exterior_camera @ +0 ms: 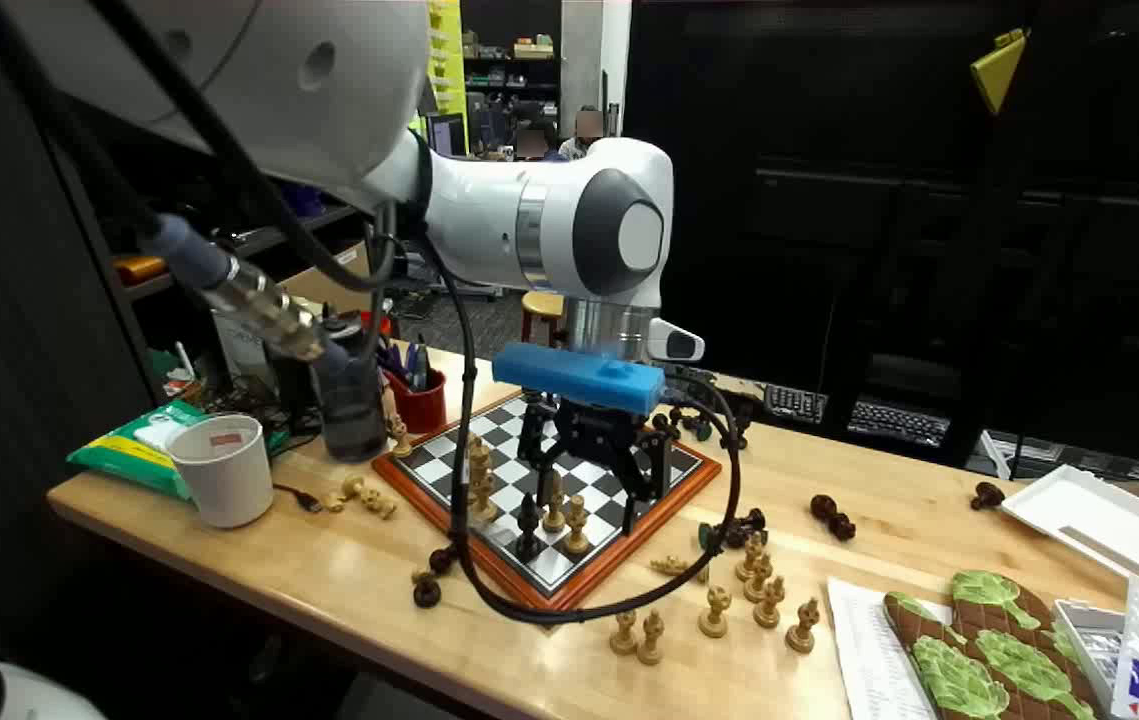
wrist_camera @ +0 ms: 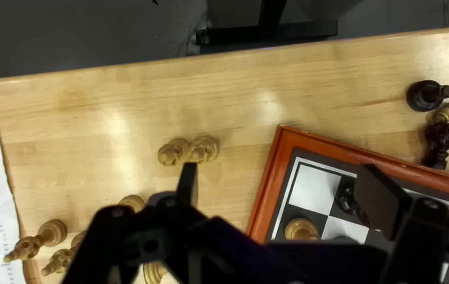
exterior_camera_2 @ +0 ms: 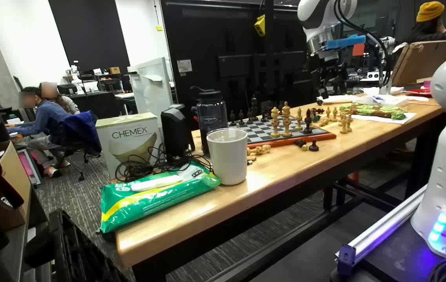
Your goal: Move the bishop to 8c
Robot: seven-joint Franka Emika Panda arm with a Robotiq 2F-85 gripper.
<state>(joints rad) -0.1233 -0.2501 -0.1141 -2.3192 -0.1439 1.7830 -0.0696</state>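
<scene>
The checkered chessboard with its red-brown rim (exterior_camera: 694, 480) lies on the wooden table; it also shows in the wrist view (wrist_camera: 265, 185). Near its front corner stand a dark piece (exterior_camera: 528, 530) and light pieces (exterior_camera: 577, 525). Which piece is the bishop I cannot tell for certain. My gripper (exterior_camera: 587, 508) is open and empty, high above the board in an exterior view (exterior_camera_2: 326, 74). In the wrist view its fingers (wrist_camera: 281, 187) span the board's corner. One finger partly hides the dark piece (wrist_camera: 345, 197); the gripper body covers part of a light piece (wrist_camera: 300, 228).
Several light pieces (exterior_camera: 714, 612) stand beside the board, and dark pieces (exterior_camera: 832, 517) lie farther along. A white cup (exterior_camera_2: 227, 156), a dark bottle (exterior_camera_2: 212, 111) and a green packet (exterior_camera_2: 160, 196) stand at one table end. Oven mitts (exterior_camera: 989, 640) lie at the other end.
</scene>
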